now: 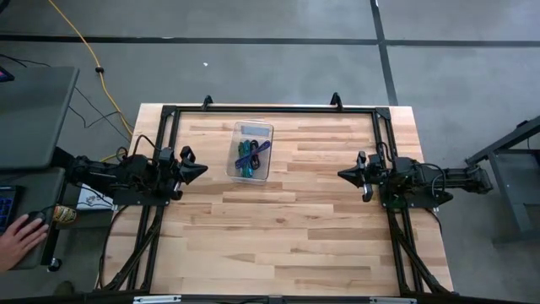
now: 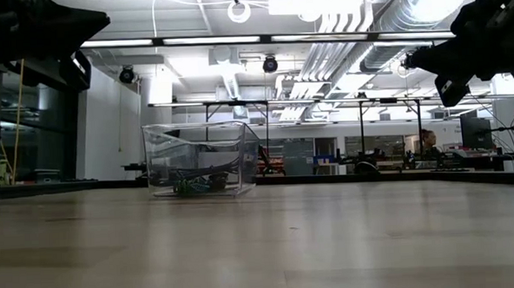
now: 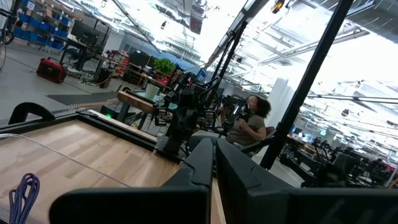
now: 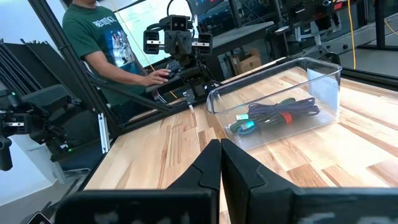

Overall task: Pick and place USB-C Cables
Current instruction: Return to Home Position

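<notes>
The USB-C cables [image 1: 249, 157] lie bundled together on the floor of a clear plastic bin [image 1: 237, 133] at the table's far middle. The right wrist view shows purple, green and teal strands with a red band [image 4: 273, 115]. The left wrist view shows one purple loop [image 3: 22, 194]. In the low view the bundle [image 2: 200, 185] sits low in the bin. My left gripper [image 1: 201, 170] hovers left of the bin, shut and holding nothing. My right gripper [image 1: 343, 176] hovers well to the bin's right, also shut and holding nothing. Both point toward the table's middle.
A black frame [image 1: 270, 109] runs along the table's far and side edges. A yellow cord [image 1: 84, 51] lies on the floor beyond the far left corner. A person's hand [image 1: 21, 238] rests left of the table. Bare wood [image 1: 278, 228] spreads across the near half.
</notes>
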